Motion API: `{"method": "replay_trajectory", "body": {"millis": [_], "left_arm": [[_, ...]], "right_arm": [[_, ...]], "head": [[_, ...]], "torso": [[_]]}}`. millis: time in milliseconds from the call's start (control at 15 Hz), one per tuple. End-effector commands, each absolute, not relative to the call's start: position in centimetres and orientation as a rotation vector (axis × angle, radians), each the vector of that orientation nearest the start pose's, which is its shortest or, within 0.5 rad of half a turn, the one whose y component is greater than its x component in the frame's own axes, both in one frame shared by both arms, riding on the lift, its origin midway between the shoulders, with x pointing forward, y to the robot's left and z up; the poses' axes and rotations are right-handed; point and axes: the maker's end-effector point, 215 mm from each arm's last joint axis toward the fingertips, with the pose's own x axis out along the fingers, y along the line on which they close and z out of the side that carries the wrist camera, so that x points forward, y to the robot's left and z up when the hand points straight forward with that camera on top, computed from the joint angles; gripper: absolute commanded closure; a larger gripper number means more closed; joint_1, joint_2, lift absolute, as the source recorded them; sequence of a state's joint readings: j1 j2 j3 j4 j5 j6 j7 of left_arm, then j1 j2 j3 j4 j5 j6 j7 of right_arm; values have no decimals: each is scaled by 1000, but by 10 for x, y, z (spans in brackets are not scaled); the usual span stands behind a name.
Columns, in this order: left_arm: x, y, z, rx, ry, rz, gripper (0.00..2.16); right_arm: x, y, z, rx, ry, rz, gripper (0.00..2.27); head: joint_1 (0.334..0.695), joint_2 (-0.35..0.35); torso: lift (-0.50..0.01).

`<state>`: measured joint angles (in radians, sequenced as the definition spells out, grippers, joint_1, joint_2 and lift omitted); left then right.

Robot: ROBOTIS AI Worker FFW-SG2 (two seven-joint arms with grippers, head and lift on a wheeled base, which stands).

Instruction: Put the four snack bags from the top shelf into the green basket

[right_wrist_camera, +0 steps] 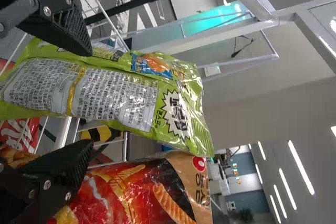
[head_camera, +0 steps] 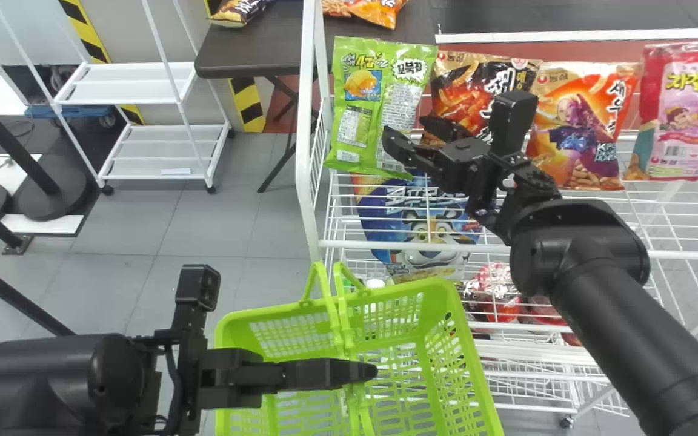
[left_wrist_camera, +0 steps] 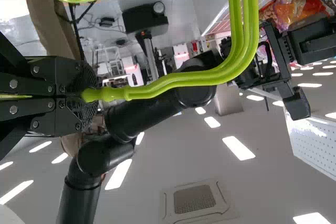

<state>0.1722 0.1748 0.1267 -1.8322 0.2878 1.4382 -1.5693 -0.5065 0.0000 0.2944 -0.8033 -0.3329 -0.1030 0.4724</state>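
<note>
the green snack bag (head_camera: 376, 100) stands upright, long axis vertical.

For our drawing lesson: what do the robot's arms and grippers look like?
The left arm and right arm are black cylinders with rounded joints. The left gripper and right gripper are black, with silvery screws and textured pads. A cable curves beside the left wrist.
</note>
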Motion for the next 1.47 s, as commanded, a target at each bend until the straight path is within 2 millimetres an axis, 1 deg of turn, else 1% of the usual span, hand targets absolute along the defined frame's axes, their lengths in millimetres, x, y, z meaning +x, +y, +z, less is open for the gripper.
{"method": "replay_trajectory", "body": {"millis": [0,67,133,200,333,467,533,600,733,867,933,1000,1067,1133,1200,1267,1333,1400], "left_arm": [[279,92,-374,-1130,928,-1326,2148],[279,91,-373,-1129,929,-1329,2148],[280,91,-373,-1129,930,-1330,2148],[280,90,-373,-1128,930,-1332,2148],[281,93,-374,-1131,927,-1326,2148],[281,95,-374,-1134,925,-1319,2148],[281,96,-375,-1135,924,-1317,2148],[282,98,-374,-1135,921,-1313,2148],[283,102,-373,-1138,914,-1308,2148],[286,106,-372,-1143,907,-1300,2148],[288,108,-371,-1139,902,-1298,2148],[289,110,-370,-1137,900,-1295,2148],[290,110,-370,-1143,899,-1295,2148],[293,111,-371,-1144,899,-1293,2148],[295,110,-371,-1147,897,-1293,2148],[297,110,-371,-1154,898,-1292,2148],[300,111,-372,-1160,897,-1290,2148],[302,112,-372,-1164,897,-1288,2148]], "right_arm": [[663,-19,-376,198,132,672,873],[665,-21,-374,202,131,669,1504],[666,-25,-376,206,138,655,2030],[665,-26,-378,211,137,645,2246],[661,-23,-374,209,123,660,2246],[651,-13,-364,172,91,682,2246],[643,-7,-365,147,90,690,2246],[634,-6,-371,136,100,688,2246],[617,2,-365,118,93,697,2246],[602,-10,-355,102,93,644,2246],[594,-24,-349,118,92,617,2246],[587,-44,-343,132,89,584,2246],[576,-62,-332,151,74,554,2246],[564,-81,-328,171,85,524,2246],[551,-91,-327,192,98,510,2246],[532,-95,-329,208,131,506,2246],[512,-107,-328,212,158,489,2246],[495,-112,-331,216,176,481,2246]], "head": [[695,83],[695,85],[695,86],[695,82],[695,76],[695,77],[695,86],[695,92],[695,105],[695,121],[695,121],[695,120],[695,115],[695,94],[695,76],[695,57],[695,43],[695,22]], "torso": [[0],[0],[0],[0],[0],[0],[0],[0],[0],[0],[0],[0],[0],[0],[0],[0],[0],[0]]}}
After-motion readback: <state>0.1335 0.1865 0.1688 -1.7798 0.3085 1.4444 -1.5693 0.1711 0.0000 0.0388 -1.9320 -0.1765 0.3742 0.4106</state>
